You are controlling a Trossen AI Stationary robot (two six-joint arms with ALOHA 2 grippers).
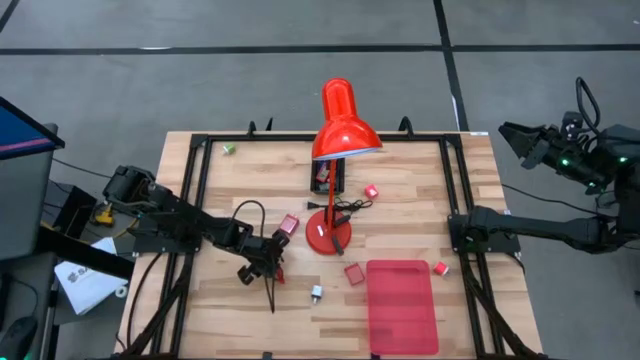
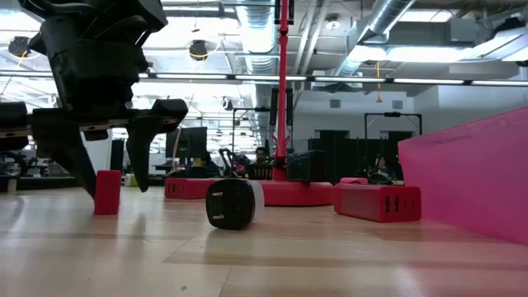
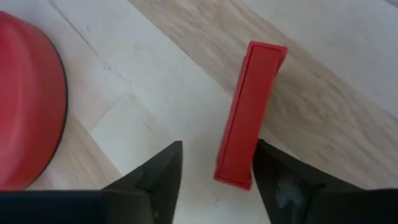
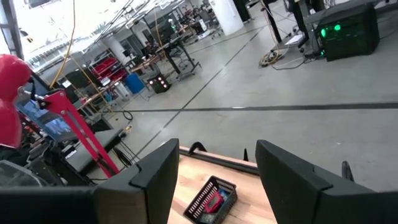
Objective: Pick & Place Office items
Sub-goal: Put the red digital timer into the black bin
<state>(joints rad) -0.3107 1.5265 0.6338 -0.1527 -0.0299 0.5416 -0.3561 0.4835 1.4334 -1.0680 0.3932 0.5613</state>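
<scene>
Left arm is in play: its gripper (image 1: pixel 270 262) is low over the tabletop (image 1: pixel 220 190), at about 8 o'clock from the lamp (image 1: pixel 335 140) base, fingers partly open and holding nothing. In the wrist view a slim red block (image 3: pixel 250 115) stands on edge right in the gap, its near end between the fingertips (image 3: pixel 283 186), hugging one finger more than the other, and its long axis runs straight away from the gripper, in line with the fingers, not across them. That's the relation that matters: a close here should pinch the block across its thin faces, though I'd judge it needs a slight shift to centre it. The low view agrees: the open fingers straddle a red block (image 2: pixel 107 192) standing upright, tips not quite down to the wood. Moving right: a pink block (image 1: pixel 289 225) at 9 o'clock from the lamp base, a small white-silver piece (image 1: pixel 316 292) at 6 o'clock, a red block (image 1: pixel 354 272) just left of the tray's (image 1: pixel 402 305) top-left corner, another (image 1: pixel 371 190) at 2 o'clock from the base, one more (image 1: pixel 440 268) off the tray's right edge, and a green bit (image 1: pixel 229 148) far up at 11 o'clock. A black basket (image 1: pixel 327 176) sits behind the lamp. The right gripper (image 4: pixel 214 180) is parked well off the tabletop's right side, open and empty, so the left arm is clearly the nearer one.
</scene>
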